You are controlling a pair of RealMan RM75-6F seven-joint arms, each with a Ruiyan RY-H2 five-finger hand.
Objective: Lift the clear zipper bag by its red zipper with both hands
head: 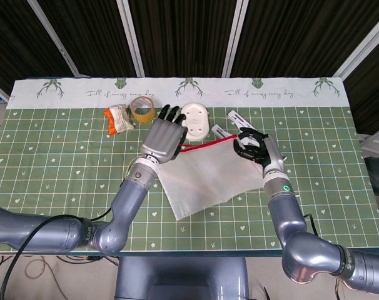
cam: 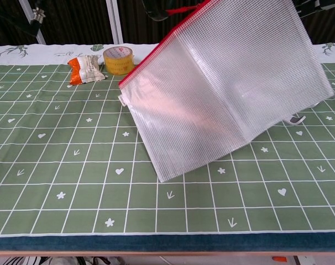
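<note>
Zipper bag (cam: 223, 83) aloft, both hands gripping red zipper (head: 205, 144)

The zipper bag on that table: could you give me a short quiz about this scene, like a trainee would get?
1. True or false: the zipper bag lies flat on the table.
2. Which colour is its zipper? A blue, B red, C black.
3. Fill in: beside the tape roll lies an orange snack ____.

Key: 1 false, it is raised and tilted, held by the right hand with the left hand at the zipper. 2 B. 3 packet.
</note>
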